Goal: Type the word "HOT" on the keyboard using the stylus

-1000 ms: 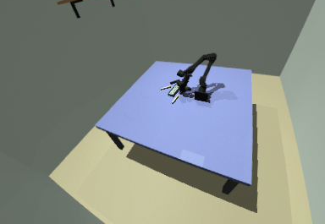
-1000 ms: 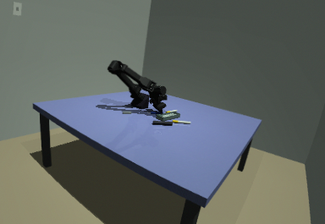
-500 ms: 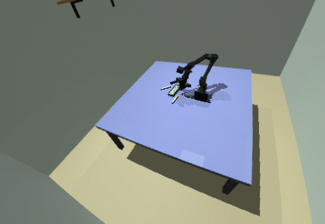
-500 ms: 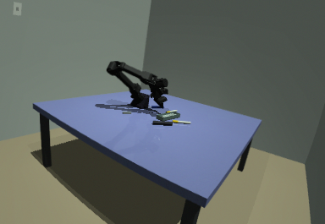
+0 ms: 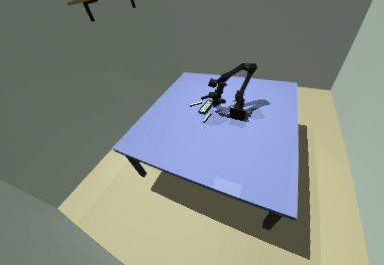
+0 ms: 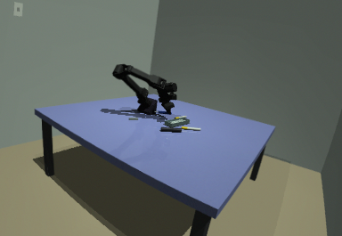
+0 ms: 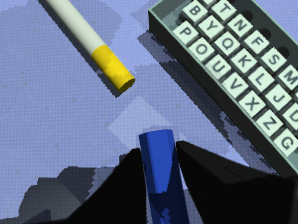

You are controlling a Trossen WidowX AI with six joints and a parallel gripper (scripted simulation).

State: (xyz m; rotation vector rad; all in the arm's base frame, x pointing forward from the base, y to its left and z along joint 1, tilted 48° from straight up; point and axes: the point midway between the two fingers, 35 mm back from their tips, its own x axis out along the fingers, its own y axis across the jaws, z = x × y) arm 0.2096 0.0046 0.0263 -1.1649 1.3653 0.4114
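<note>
My gripper (image 7: 158,152) (image 5: 216,103) (image 6: 168,111) is shut on the blue stylus (image 7: 159,162), which sticks out between the two black fingertips in the wrist view. Its lower part is in shadow. The keyboard (image 7: 192,62) (image 5: 205,106) (image 6: 177,122) is a dark tray with pale lettered keys, beyond and to the right of the fingers in the wrist view. The T key (image 7: 225,8) and the O key (image 7: 201,49) show there. I see no H key in that view. The stylus and fingertips are beside the keyboard, not over its keys.
A white marker with a yellow end (image 7: 114,67) lies left of the keyboard in the wrist view. The top view shows two such markers, one (image 5: 195,104) on each side of the keyboard, the other (image 5: 206,117) nearer. A black object (image 6: 171,130) lies beside one marker.
</note>
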